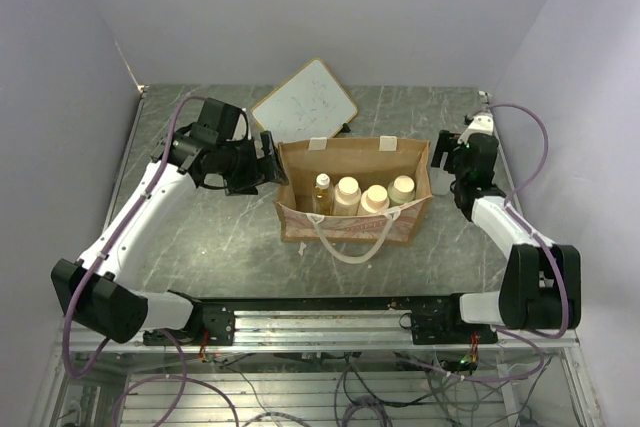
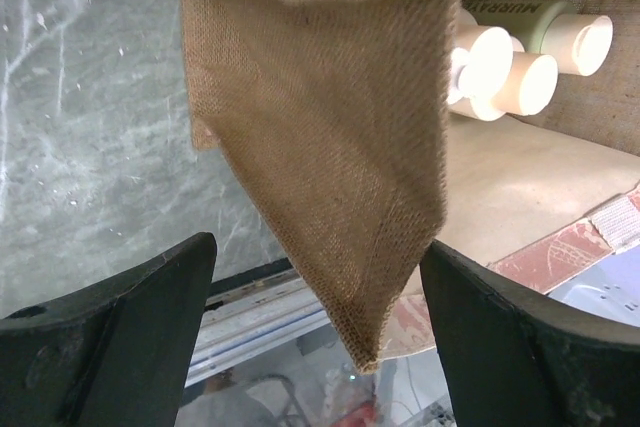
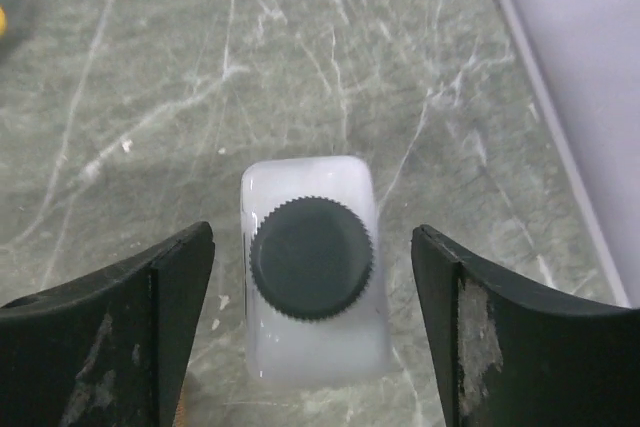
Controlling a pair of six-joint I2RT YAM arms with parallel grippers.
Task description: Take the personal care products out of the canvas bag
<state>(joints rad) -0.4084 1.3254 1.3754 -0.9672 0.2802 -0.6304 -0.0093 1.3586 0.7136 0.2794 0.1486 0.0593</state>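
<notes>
The brown canvas bag [image 1: 345,219] stands upright mid-table with its cream rope handle [image 1: 352,245] hanging down the front. Inside stand a slim amber bottle [image 1: 322,194] and three bottles with round cream caps [image 1: 347,190] [image 1: 374,197] [image 1: 401,187]; those caps also show in the left wrist view [image 2: 528,83]. My left gripper [image 1: 270,162] is open astride the bag's left end wall [image 2: 330,147], with the fabric between the fingers. My right gripper [image 1: 441,163] is open right of the bag, straddling the white bottle with dark cap [image 3: 312,259], which stands upright on the table.
A white wood-framed board [image 1: 305,97] lies behind the bag, with a small dark thing [image 1: 346,129] at its right edge. The grey wall [image 3: 590,67] is close on the right of the white bottle. The arms' rail [image 1: 320,322] runs along the near edge.
</notes>
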